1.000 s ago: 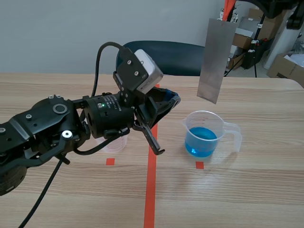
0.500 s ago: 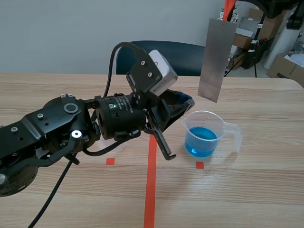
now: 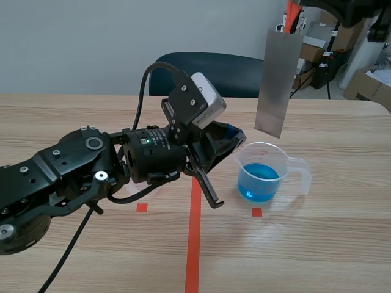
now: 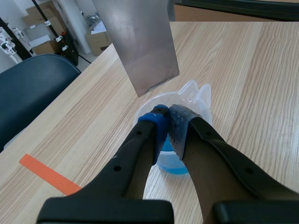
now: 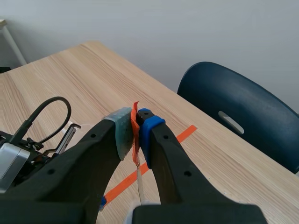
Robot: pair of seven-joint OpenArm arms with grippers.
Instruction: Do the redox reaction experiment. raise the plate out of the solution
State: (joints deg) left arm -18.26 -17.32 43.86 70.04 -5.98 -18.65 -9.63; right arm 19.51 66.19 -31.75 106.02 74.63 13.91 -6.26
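Fingers [image 5: 117, 140] of the right gripper [image 5: 135, 127] are pinched tight on the orange-red tab [image 5: 135, 111] at the top of the metal plate [image 3: 278, 82] — the plate hangs upright above the beaker [image 3: 269, 174], its lower edge clear of the rim. Blue solution [image 3: 259, 180] sits in the beaker. The left gripper [image 4: 169, 114] — pads pressed together on nothing — is just beside the beaker, on the side away from its handle.

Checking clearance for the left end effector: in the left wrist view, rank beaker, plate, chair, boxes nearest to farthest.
1. beaker, just under the left end effector
2. plate, hanging just ahead
3. chair, off to one side
4. boxes, far behind the chair
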